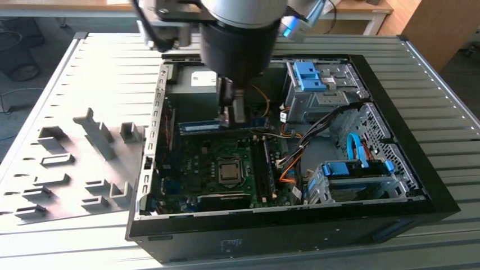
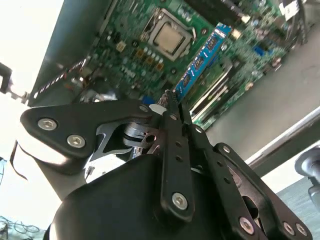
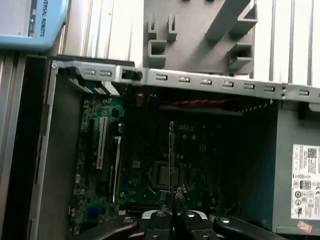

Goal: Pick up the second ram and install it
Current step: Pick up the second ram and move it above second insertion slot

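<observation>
Fingers (image 2: 174,140) closed tight on the second ram (image 1: 210,127), above the motherboard (image 1: 197,169).
In the exterior view the stick is at frame centre, long axis left to right, gripped near its middle.

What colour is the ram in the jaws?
The ram is blue; clearest in the second wrist view.

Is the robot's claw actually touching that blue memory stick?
Touching. In the second wrist view the gripper is shut on the second ram, its fingers pinching the board with no gap between them.
</observation>
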Tool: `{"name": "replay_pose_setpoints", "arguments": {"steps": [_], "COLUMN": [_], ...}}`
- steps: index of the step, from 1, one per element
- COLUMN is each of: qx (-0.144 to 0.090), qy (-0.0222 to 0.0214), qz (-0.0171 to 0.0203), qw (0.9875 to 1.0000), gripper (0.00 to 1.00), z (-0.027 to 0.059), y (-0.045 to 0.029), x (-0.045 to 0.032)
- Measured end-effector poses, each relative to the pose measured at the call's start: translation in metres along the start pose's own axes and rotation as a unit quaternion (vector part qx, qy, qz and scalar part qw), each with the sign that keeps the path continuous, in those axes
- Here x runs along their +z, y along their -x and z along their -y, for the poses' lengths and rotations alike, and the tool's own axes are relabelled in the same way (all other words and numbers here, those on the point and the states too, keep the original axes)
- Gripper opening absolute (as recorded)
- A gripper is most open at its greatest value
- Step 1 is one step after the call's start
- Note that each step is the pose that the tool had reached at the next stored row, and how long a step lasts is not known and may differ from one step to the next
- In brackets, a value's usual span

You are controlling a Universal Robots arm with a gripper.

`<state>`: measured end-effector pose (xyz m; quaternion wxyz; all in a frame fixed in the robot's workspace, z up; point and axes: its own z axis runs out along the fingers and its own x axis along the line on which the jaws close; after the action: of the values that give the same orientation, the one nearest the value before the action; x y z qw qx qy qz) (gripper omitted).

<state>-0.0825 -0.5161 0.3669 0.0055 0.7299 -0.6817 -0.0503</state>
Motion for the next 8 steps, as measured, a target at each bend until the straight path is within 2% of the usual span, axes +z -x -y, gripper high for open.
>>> {"name": "replay_pose_setpoints", "arguments": {"steps": [6,8], "qx": [0.000,0.000], "qy": [0.0024,0.0025], "qz": [0.0001,0.0001], "qw": [1.0000,1.0000], "gripper": [0.14,0.14], "z": [0.0255,0.0292], "y": [-0.0018,-0.0023], "x": [0.0089,0.0122]}}
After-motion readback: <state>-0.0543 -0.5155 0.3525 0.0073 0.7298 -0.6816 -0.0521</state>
